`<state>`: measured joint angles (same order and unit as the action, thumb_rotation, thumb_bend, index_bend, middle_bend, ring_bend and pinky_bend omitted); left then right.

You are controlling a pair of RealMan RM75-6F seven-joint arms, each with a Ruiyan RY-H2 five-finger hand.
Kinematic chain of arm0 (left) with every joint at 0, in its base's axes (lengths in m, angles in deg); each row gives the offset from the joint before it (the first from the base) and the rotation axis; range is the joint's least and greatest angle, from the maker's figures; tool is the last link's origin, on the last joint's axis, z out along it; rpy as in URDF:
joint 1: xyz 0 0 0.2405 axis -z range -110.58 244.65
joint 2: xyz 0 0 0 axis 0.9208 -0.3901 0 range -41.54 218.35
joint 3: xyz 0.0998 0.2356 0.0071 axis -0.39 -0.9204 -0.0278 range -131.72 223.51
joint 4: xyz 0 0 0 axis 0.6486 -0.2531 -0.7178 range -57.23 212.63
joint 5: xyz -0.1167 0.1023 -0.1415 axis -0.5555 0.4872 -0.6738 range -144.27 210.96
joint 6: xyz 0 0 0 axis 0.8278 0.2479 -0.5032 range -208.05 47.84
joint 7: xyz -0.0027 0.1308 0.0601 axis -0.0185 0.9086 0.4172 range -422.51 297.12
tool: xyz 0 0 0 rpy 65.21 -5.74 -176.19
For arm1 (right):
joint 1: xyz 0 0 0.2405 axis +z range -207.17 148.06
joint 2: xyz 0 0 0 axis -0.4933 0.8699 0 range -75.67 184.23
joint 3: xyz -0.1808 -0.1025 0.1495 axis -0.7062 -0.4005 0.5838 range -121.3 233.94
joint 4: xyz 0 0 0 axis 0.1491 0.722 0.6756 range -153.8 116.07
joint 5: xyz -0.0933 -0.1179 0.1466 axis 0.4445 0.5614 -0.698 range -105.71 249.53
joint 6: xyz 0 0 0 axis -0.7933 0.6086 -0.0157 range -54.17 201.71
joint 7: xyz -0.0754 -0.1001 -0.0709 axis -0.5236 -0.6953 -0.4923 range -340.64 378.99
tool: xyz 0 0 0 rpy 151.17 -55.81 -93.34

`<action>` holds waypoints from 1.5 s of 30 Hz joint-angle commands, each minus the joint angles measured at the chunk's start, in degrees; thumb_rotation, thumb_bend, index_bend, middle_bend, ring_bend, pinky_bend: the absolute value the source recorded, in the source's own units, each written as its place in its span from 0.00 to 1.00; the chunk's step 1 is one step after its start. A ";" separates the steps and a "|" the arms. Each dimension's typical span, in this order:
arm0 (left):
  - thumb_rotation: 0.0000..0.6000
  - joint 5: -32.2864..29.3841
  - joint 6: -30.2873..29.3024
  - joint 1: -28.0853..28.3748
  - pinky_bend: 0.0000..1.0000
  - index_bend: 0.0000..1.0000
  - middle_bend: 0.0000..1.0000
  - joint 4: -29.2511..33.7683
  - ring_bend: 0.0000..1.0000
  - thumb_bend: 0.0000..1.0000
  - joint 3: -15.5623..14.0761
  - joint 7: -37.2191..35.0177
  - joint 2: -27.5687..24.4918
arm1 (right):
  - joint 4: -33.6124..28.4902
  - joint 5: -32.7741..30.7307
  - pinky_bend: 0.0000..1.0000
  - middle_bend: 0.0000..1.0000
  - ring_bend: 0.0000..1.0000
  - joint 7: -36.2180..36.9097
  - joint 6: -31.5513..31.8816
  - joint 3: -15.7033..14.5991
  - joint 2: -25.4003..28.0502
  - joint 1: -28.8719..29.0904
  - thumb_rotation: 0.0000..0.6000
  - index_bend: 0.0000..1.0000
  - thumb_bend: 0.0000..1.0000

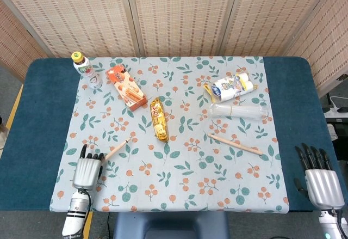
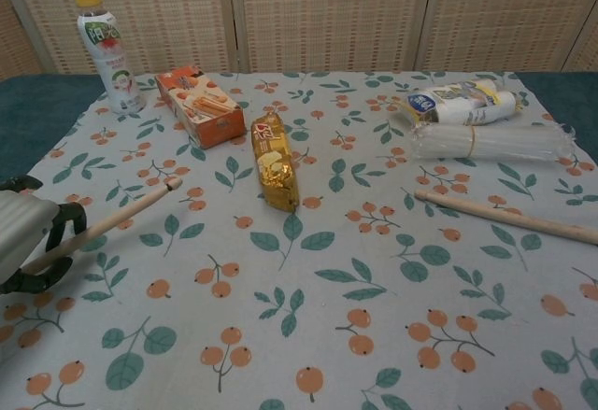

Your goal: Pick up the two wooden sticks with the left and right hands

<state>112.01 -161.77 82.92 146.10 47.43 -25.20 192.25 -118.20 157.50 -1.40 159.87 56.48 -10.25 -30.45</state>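
My left hand (image 1: 87, 170) (image 2: 26, 238) grips one wooden stick (image 1: 117, 149) (image 2: 112, 220) at its near end; the far tip points up and right, raised off the floral cloth. The second wooden stick (image 1: 235, 144) (image 2: 509, 218) lies flat on the cloth at the right, slanting down toward the right edge. Well below and to the right of that stick, my right hand (image 1: 322, 180) hovers over the blue table edge, fingers straight and apart, holding nothing. The chest view does not show the right hand.
A gold snack bar (image 1: 159, 120) lies mid-cloth. An orange box (image 1: 125, 87) and a drink bottle (image 1: 86, 70) stand at the back left. A wrapped roll (image 1: 232, 86) and a clear bundle of straws (image 1: 239, 110) lie at the back right, just beyond the second stick.
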 commanded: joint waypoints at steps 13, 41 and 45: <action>1.00 13.88 -6.46 2.20 0.16 0.81 0.86 -11.76 0.52 0.59 -2.33 -13.85 -2.90 | 3.24 -29.59 0.00 0.24 0.02 -13.26 -20.98 12.72 -6.71 17.03 1.00 0.23 0.27; 1.00 15.62 -7.76 0.84 0.15 0.81 0.86 -15.12 0.52 0.58 -2.16 -18.00 -4.00 | 11.09 -47.45 0.00 0.39 0.16 -36.45 -19.61 8.25 -23.46 32.85 1.00 0.44 0.27; 1.00 15.59 -7.63 0.67 0.15 0.81 0.86 -15.68 0.53 0.58 -2.12 -18.49 -3.77 | 10.78 -49.06 0.00 0.39 0.16 -38.25 -18.66 7.45 -23.77 33.56 1.00 0.45 0.27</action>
<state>127.60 -169.44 83.61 130.46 45.30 -43.64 188.44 -107.36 109.01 -39.00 140.87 64.22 -33.85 2.80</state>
